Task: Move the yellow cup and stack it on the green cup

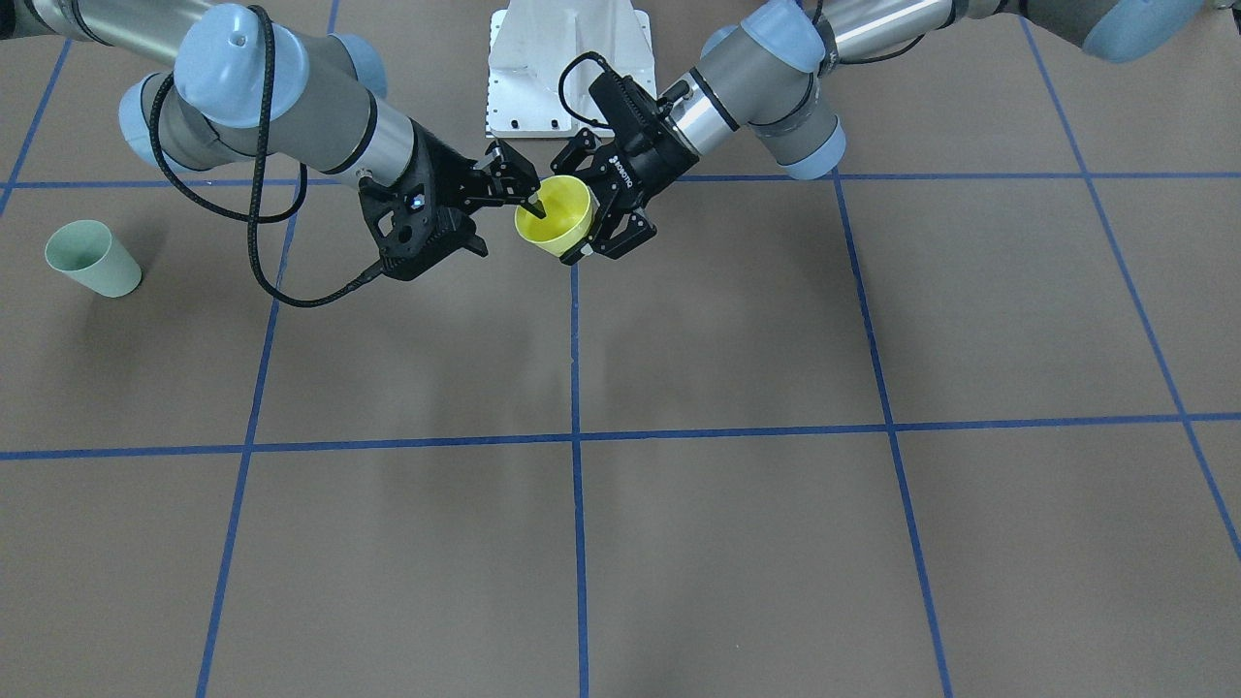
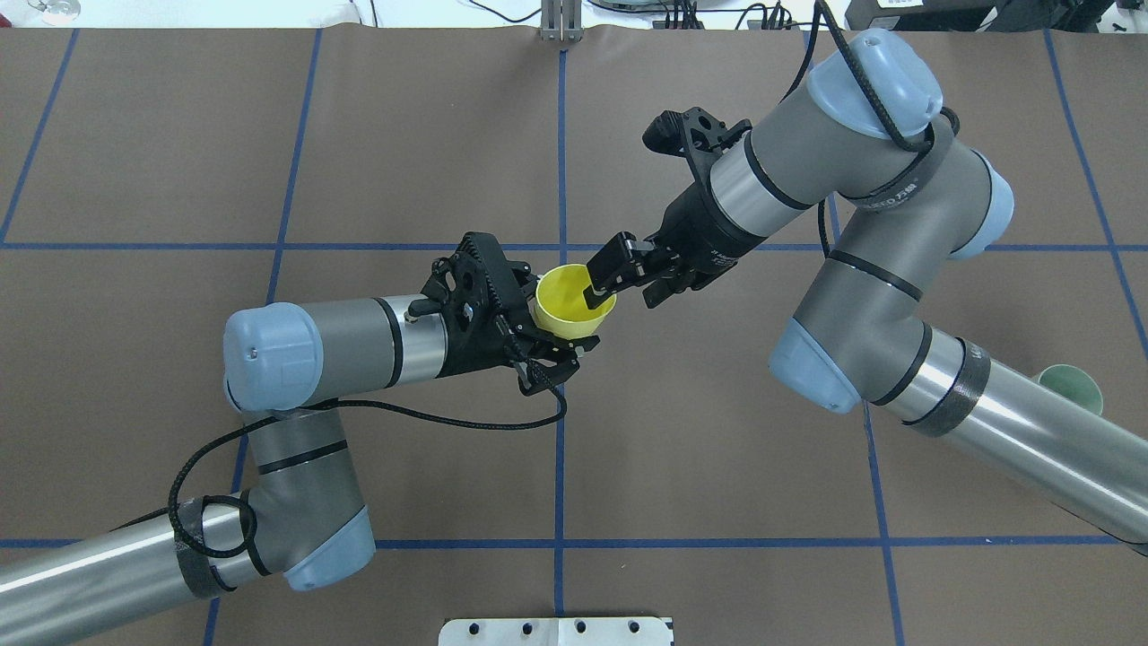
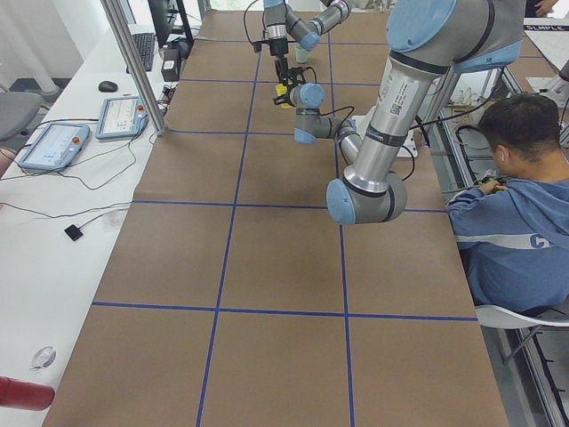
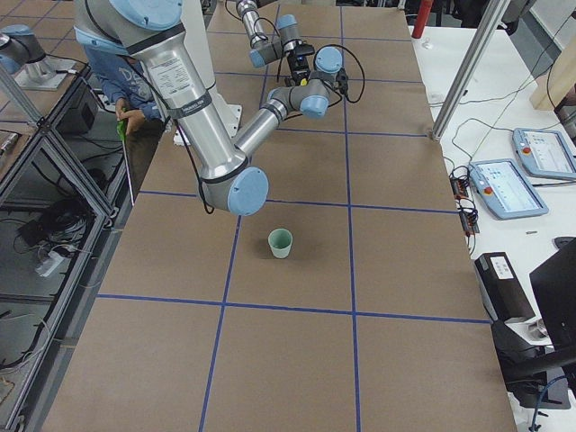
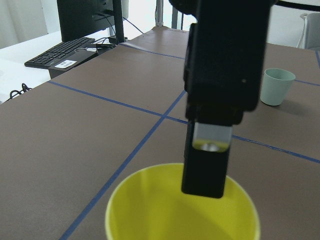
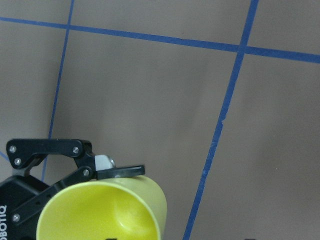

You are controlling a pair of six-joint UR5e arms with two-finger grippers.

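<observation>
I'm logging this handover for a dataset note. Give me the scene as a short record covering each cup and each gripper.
yellow cup: in the air above the table, mouth upward
left gripper: shut around the yellow cup's body
right gripper: open, one finger inside the cup's rim, the other outside
green cup: upright on the table, on the robot's right, apart from both arms
stacked: not yet

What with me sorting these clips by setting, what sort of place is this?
Most likely a robotics lab set up for recording: the left arm and right arm work over a table taped in a blue grid, teach pendants lie beside it, and an operator sits at its edge.
</observation>
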